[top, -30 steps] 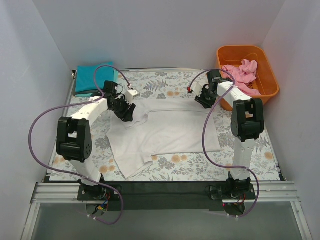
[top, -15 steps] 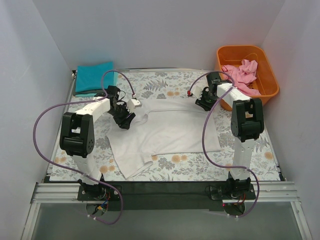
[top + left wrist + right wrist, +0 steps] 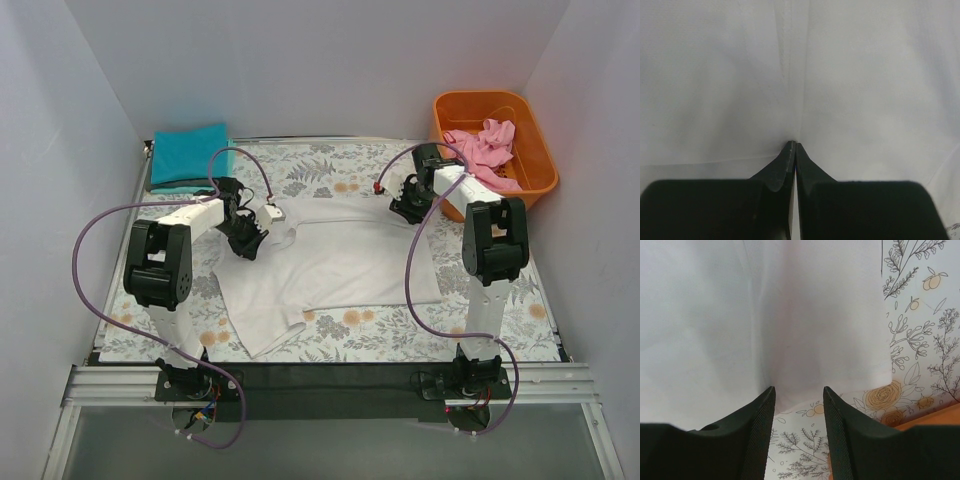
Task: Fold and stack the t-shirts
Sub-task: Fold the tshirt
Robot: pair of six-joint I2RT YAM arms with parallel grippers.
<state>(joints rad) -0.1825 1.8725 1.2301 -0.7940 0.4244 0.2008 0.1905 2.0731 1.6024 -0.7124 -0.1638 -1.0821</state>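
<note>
The white t-shirt point(image 3: 330, 265) lies spread on the floral table cover, with a flap hanging toward the front left. My left gripper point(image 3: 250, 243) is shut, pinching a fold of the white cloth point(image 3: 740, 75) at its left shoulder. My right gripper point(image 3: 403, 208) is open at the shirt's far right corner; in the right wrist view its fingers point(image 3: 757, 425) straddle the white hem point(image 3: 805, 340) without closing on it. A folded teal t-shirt point(image 3: 188, 155) lies at the back left. A pink t-shirt point(image 3: 485, 145) is crumpled in the orange tub point(image 3: 530, 150).
The orange tub stands at the back right, close to the right arm. White walls close in the table on three sides. Purple cables loop over both arms. The floral cover point(image 3: 350, 335) shows along the front and the left side.
My left gripper has slid a little forward and down with the pinched cloth, and its arm has drawn back. The right arm has barely moved.
</note>
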